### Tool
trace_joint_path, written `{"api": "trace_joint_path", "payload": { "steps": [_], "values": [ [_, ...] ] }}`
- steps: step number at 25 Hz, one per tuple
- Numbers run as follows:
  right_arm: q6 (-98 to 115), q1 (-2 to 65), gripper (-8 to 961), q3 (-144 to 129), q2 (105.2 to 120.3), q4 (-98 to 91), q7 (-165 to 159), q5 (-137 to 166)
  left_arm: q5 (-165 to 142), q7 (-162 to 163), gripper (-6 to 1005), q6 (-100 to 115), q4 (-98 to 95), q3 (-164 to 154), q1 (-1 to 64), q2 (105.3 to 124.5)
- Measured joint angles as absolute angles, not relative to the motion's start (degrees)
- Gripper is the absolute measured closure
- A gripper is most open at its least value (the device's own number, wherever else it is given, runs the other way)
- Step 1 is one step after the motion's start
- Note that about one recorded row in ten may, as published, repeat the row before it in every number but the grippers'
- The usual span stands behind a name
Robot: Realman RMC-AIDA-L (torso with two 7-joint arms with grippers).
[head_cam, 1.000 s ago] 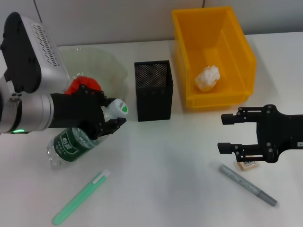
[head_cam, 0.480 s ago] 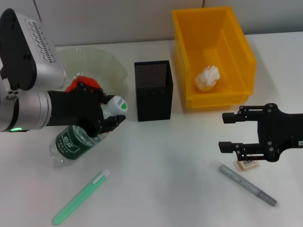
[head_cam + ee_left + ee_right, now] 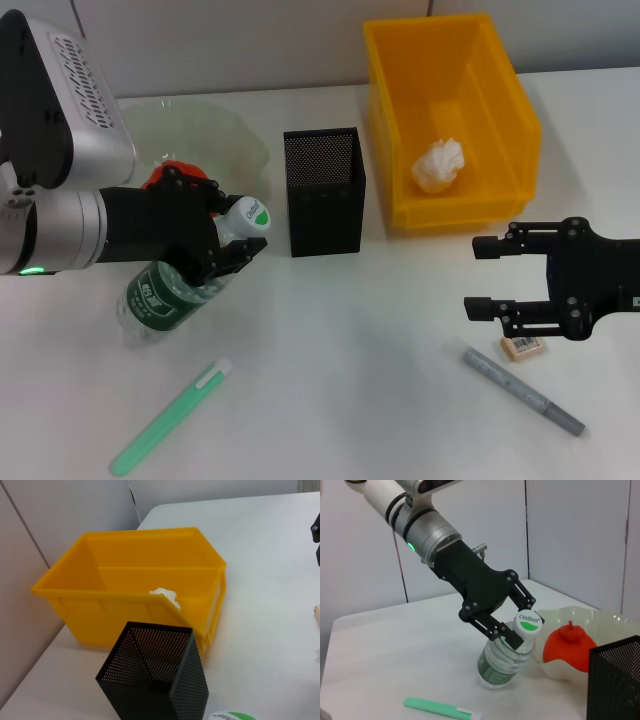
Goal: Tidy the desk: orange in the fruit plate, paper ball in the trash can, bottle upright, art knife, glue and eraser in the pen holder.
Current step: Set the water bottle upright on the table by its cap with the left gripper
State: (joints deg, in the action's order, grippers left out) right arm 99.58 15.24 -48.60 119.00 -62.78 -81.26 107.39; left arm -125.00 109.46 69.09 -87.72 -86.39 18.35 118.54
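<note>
A plain white table (image 3: 360,330) fills the scene, evenly lit with soft shadows. Along its 12 o'clock edge stands a pale grey panelled wall (image 3: 250,40) with thin vertical seams.

The one word I can read is "Cestbon", printed on the white-and-green cap (image 3: 529,621) of the bottle (image 3: 504,660) that my left fingers (image 3: 492,627) clamp at the neck. The bottle's green label (image 3: 152,297) carries white characters, and the eraser (image 3: 523,346) near my right gripper (image 3: 483,277) bears a small printed sticker, but neither can be made out.
</note>
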Motion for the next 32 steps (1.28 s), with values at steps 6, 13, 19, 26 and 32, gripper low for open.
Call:
{"api": "trace_joint_path", "payload": {
  "steps": [6,13,19,26,32],
  "values": [
    [99.6,15.1,258,-48.6,119.00,-62.9,-81.2,107.4,-124.9,109.8,559,69.1,-88.3,-86.4,18.2,118.56],
    [99.6,14.8,258,-48.5,119.00,-62.9,-81.1,107.3,-124.4,109.9,559,69.1,-88.6,-86.2,18.2,118.56],
    [99.6,14.9,258,-48.5,119.00,-63.0,-81.1,107.2,-122.9,109.4,559,69.2,-88.6,-84.9,17.6,118.51],
    [99.6,15.1,258,-48.5,119.00,-63.0,-81.0,107.2,-122.7,109.4,559,69.2,-88.6,-84.1,17.1,118.47],
    [99.6,15.1,258,-48.5,119.00,-63.0,-81.0,107.2,-122.3,109.2,559,69.2,-88.5,-83.8,16.8,118.47]
  ]
}}
